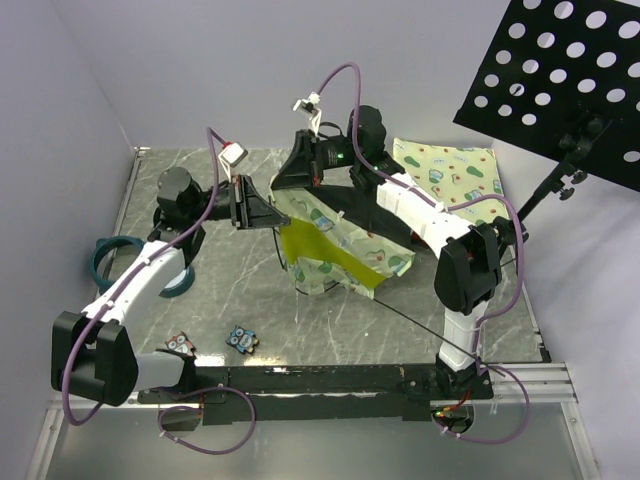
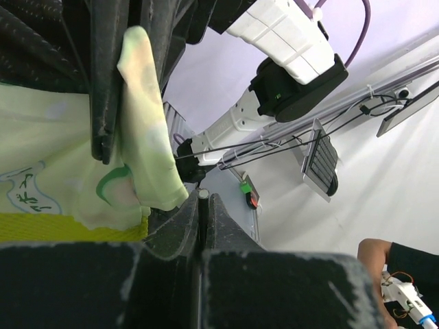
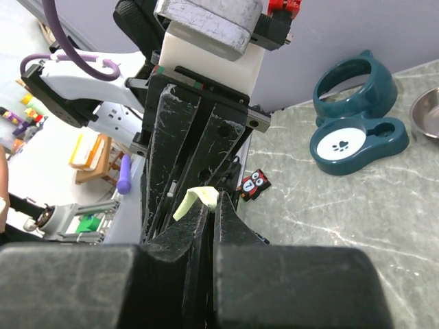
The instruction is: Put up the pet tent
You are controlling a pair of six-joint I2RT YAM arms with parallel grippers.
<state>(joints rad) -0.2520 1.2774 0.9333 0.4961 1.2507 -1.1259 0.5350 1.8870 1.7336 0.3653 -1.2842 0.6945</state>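
The pet tent (image 1: 335,255) lies mid-table as a slumped heap, raised at its rear-left edge; no dome is formed. One thin pole (image 1: 440,322) runs from it toward the right arm's base. The right gripper (image 3: 209,209) is pressed together on a sliver of tent fabric. The left gripper (image 2: 204,202) is pressed together just beside that fabric; any hold is not discernible. Judgement: early stage; the poles remain to be bowed and the fabric spread

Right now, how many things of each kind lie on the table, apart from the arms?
Pet tent: 1
Printed flat mat: 1
Teal feeder stand: 1
Steel bowl: 1
Small owl-print pieces: 2
Total: 6
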